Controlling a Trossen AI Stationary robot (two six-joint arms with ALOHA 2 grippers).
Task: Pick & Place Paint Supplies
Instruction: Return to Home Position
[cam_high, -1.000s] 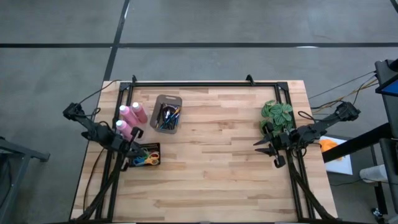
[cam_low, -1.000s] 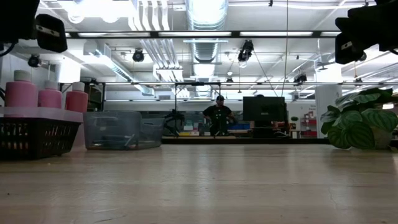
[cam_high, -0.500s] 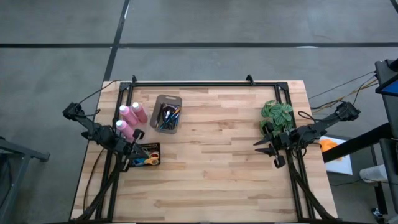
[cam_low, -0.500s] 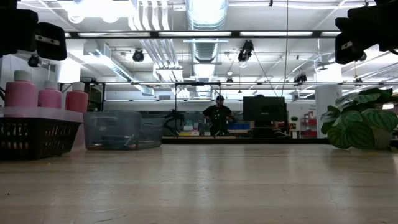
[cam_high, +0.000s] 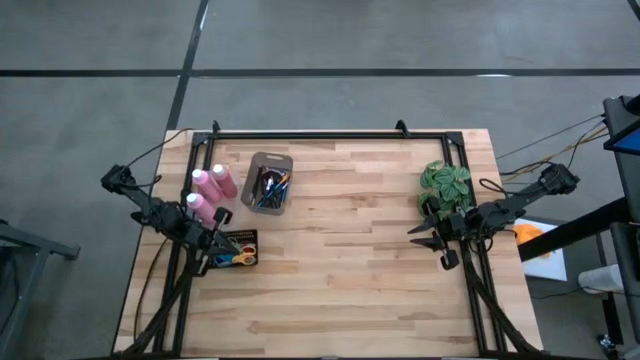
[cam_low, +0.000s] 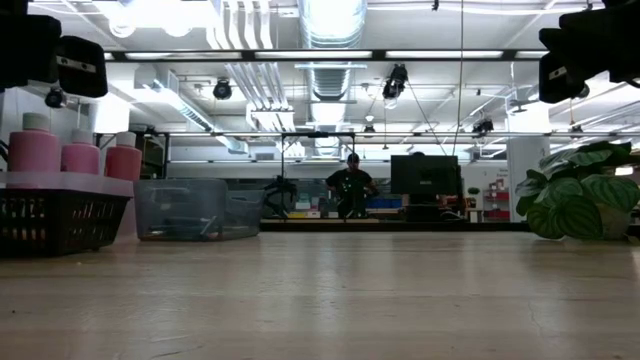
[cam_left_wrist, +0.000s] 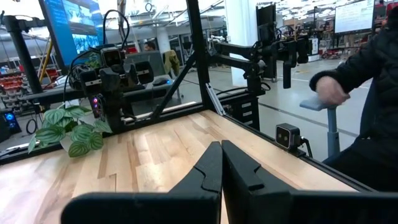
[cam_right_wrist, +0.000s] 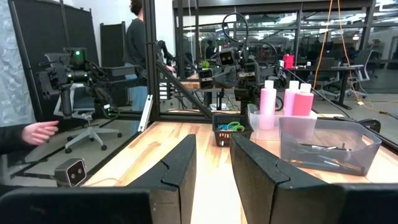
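Paintbrushes (cam_high: 268, 188) lying in clear bin (cam_high: 272, 157), pink bottles (cam_high: 210, 182) standing just left, sorting seemingly finishing; left gripper (cam_left_wrist: 221, 149) hanging pinched, empty, above black basket (cam_high: 256, 250); right gripper (cam_right_wrist: 213, 149) idling parted near plant (cam_high: 447, 185).

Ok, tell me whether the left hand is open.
No, the left hand is shut: its wrist view shows no gap between the jaws.
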